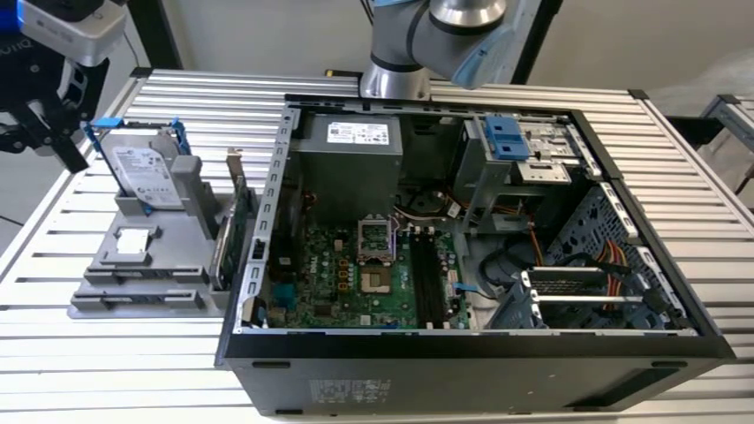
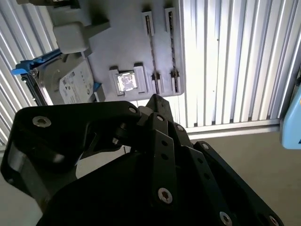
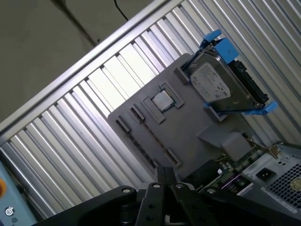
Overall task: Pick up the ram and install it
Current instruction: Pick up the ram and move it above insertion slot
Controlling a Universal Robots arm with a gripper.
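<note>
Second wrist view is putting the end effector [image 2: 155, 101] closest to us, its black linkage hanging above the gray fixture [image 2: 122, 42]. We are seeing that it is clenched.

Just past it, what we are taking for the ram [image 2: 152, 49] is standing on edge in a long slot of that fixture. It is a thin dark strip, untouched, with a second strip [image 2: 172, 47] in the neighbouring slot and the processor chip [image 2: 127, 83] just beside. That crowding is what is worrying us: a descent slightly off line would be landing on the slot's end brackets or pinching the neighbour, and a thin board caught off-centre would be tilting or bending.

Beyond, the hard drive [image 2: 70, 87] in its blue frame is standing tall enough to be clipped by a sideways swing.

Farthest off, in the exterior view, the open computer case [image 1: 471, 344] is sitting on the tabletop [image 1: 707, 177], its motherboard [image 1: 353, 274] ringed by cables and a drive cage — a stick arriving skewed would be risking a snag there or a jam in its socket.
</note>
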